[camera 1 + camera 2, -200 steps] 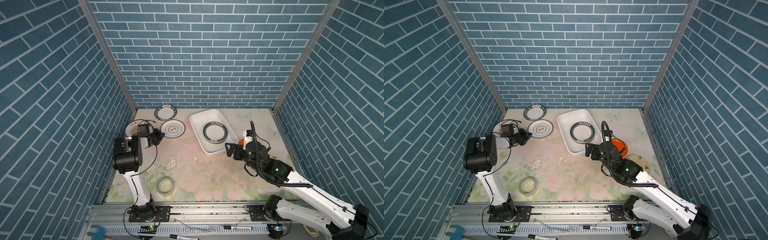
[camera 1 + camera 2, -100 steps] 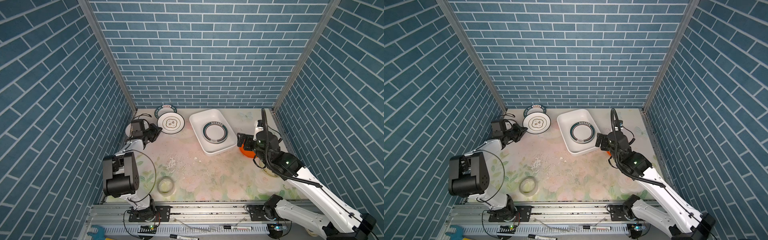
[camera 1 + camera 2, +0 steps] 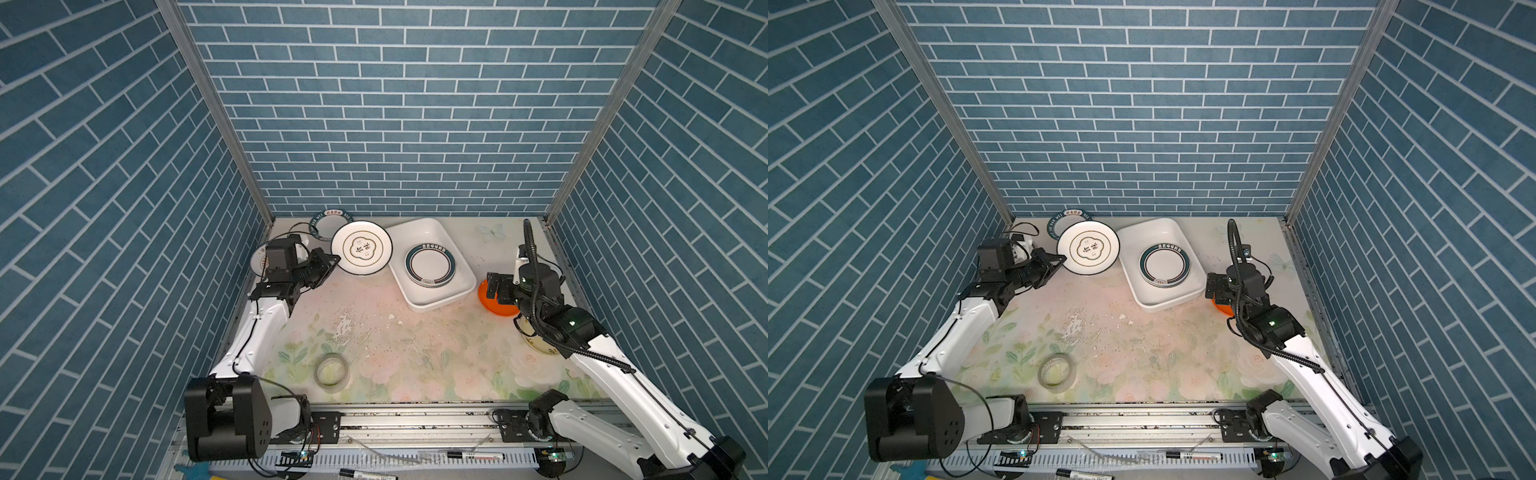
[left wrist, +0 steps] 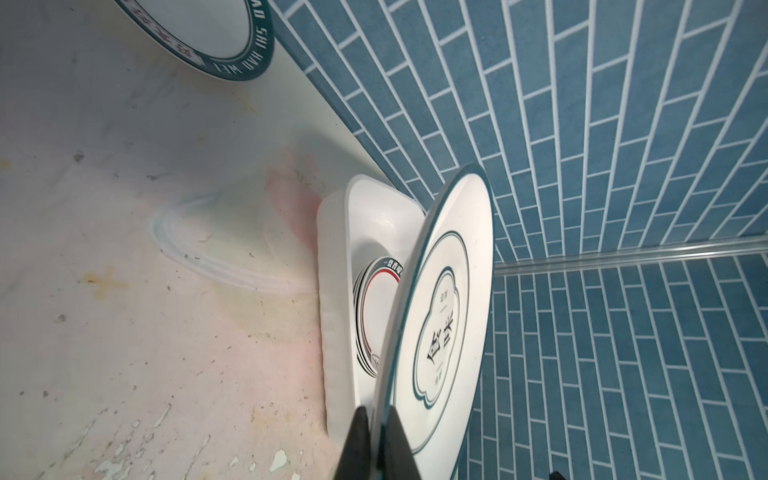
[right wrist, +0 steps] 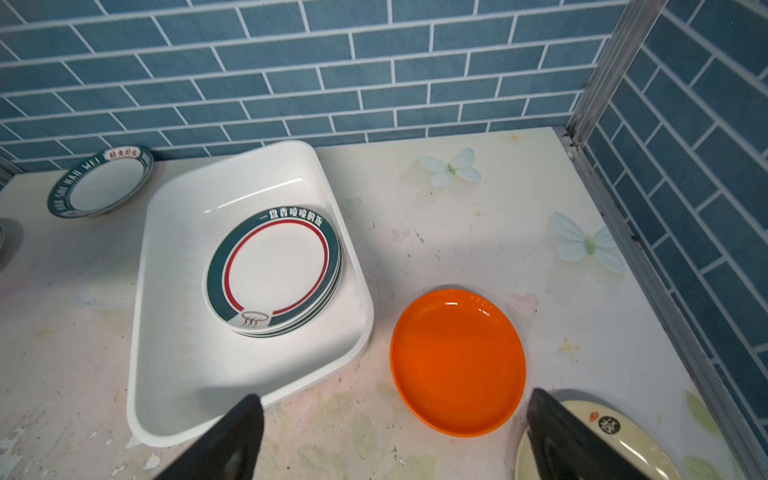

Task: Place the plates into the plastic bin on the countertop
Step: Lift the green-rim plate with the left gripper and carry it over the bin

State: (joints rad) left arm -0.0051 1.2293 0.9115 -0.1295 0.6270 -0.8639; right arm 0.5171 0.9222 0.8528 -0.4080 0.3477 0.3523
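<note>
left fingers (image 4: 357,449) closed on the rim of the flower-outline plate (image 4: 444,324), pinching at the very edge. plate is up off the tabletop (image 3: 374,332) and tipped steeply, just beside the left wall of the plastic bin (image 3: 432,305) in both top views, not over the stack. bin holds a stack of green-rimmed plates (image 5: 274,276) lying flat inside. right fingers (image 5: 232,444) spread wide, holding nothing, high above the tabletop, no contact that i can tell. orange plate lies flat on the tabletop just beside the bin's corner, with the pale yellow plate (image 5: 623,440) next to it, partly under the right arm in a top view. a green-lettered plate (image 3: 330,216) sits by the back wall, and one more plate (image 3: 259,259) is mostly hidden under the left arm. tape roll (image 3: 331,371) near the front, not part of the job. handling guess: plates look rigid, glossy, thin and fairly light, so slippery in a rim pinch and likely to swing about the pinch point. the held one wants levelling before release or it clatters onto the stack. orange plate is best taken at the raised lip nearest the fingers, one finger under the edge, one inside. lying flat on a smooth surface it may skid instead of lifting. bin looks light too, could shift if bumped.
</note>
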